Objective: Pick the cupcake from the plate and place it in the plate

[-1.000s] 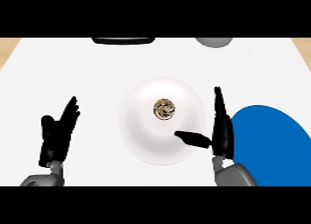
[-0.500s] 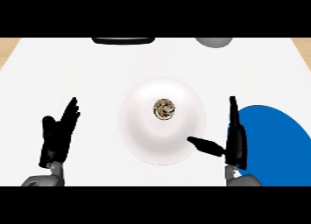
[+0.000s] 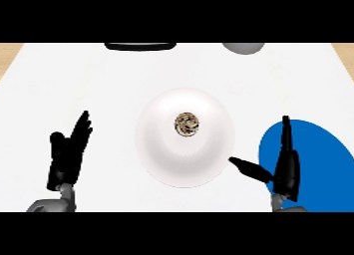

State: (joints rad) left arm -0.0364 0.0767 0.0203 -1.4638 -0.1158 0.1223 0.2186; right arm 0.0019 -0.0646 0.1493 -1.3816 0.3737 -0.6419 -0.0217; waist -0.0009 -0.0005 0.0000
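A small brown cupcake point(image 3: 187, 123) sits near the middle of a white plate point(image 3: 165, 159) at the counter's centre. A blue plate point(image 3: 319, 154) lies to the right, partly cut by the view's lower edge. My right hand point(image 3: 286, 167) is open, fingers straight and pointing away from me, thumb stretched left toward the white plate's lower right rim; it lies over the blue plate's left edge, well short of the cupcake. My left hand point(image 3: 68, 154) rests open at the lower left, fingers up, apart from both plates.
A black flat object point(image 3: 139, 46) and a grey rounded object point(image 3: 244, 48) sit at the counter's far edge. Wooden floor shows past the counter's left and right corners.
My right hand has drawn back toward me and to the right, from beside the white plate onto the blue plate's left edge. The left hand and the cupcake have not moved.
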